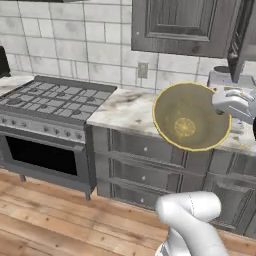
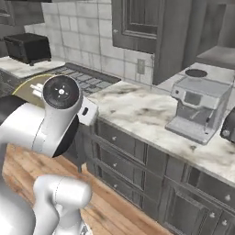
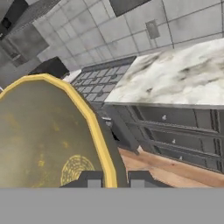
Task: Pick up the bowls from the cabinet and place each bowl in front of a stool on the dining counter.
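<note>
A tan-olive bowl (image 1: 187,117) with a yellow rim hangs tilted on edge in front of the marble worktop, its inside facing the left base camera. My gripper (image 1: 220,106) is shut on its right rim. In the hand view the bowl (image 3: 43,135) takes up the left side, and its yellow rim passes between my gripper's (image 3: 113,180) two tips. A sliver of the bowl (image 2: 28,86) shows behind my arm in the right base view. The dark grey wall cabinet (image 1: 185,25) hangs above, with a door (image 1: 245,35) swung open at the right. The stool and the dining counter are out of view.
A gas stove (image 1: 55,100) stands left of the marble worktop (image 1: 125,110) with dark drawers (image 1: 145,165). A grey coffee machine (image 2: 199,108) sits on the worktop to the right, and a black toaster (image 2: 30,46) at the far left. The wooden floor (image 1: 50,225) lies below.
</note>
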